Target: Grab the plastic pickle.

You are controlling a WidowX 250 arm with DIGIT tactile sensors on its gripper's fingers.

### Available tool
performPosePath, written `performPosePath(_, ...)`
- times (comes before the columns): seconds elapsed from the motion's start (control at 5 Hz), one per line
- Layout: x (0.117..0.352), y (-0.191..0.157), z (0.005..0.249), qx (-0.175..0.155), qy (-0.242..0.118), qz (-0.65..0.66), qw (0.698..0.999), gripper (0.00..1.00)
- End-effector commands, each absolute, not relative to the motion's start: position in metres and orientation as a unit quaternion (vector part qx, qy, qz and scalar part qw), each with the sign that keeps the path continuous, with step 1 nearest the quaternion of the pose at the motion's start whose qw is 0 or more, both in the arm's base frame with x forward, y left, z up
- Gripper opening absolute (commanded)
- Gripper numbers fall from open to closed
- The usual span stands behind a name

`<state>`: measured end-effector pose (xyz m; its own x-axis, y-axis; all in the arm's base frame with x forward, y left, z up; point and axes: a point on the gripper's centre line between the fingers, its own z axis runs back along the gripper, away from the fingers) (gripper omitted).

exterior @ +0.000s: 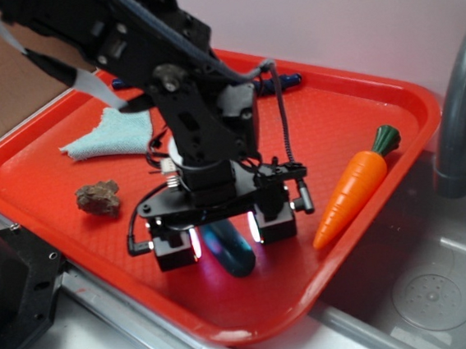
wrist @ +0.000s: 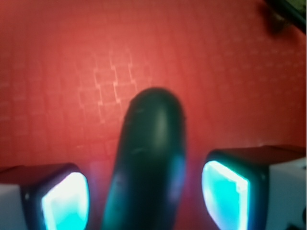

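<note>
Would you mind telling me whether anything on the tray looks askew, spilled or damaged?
Nothing looks spilled or broken. The cloth lies crumpled at the tray's back left, a brown lump sits alone nearby, and the tray overhangs the sink. The pickle lies between the open gripper's fingers.

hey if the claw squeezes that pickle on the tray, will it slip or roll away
The pickle looks smooth and glossy, so it may slip under the pads. Its rounded capsule shape could roll on the tray. It seems rigid plastic, so probably won't squash.
</note>
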<state>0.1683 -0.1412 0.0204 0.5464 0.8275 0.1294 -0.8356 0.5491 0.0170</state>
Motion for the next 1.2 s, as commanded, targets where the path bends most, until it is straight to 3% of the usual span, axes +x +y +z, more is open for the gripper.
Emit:
performPosePath(0.0, 0.183, -0.129, 0.021, 0.022, -0.06, 0.494, 0.867, 0.0)
performPosePath(0.2, 0.183, -0.12, 0.034, 0.007, -0.053, 0.476, 0.878, 0.0)
performPosePath(0.4, 0.184, -0.108, 0.065, -0.009, -0.056, 0.434, 0.899, 0.0)
performPosePath(0.6, 0.19, -0.087, 0.114, -0.044, -0.041, 0.334, 0.941, 0.0)
performPosePath(0.8, 0.194, -0.07, 0.161, -0.057, -0.004, 0.251, 0.966, 0.0)
performPosePath(1.0, 0.19, -0.058, 0.199, -0.048, -0.014, 0.218, 0.975, 0.0)
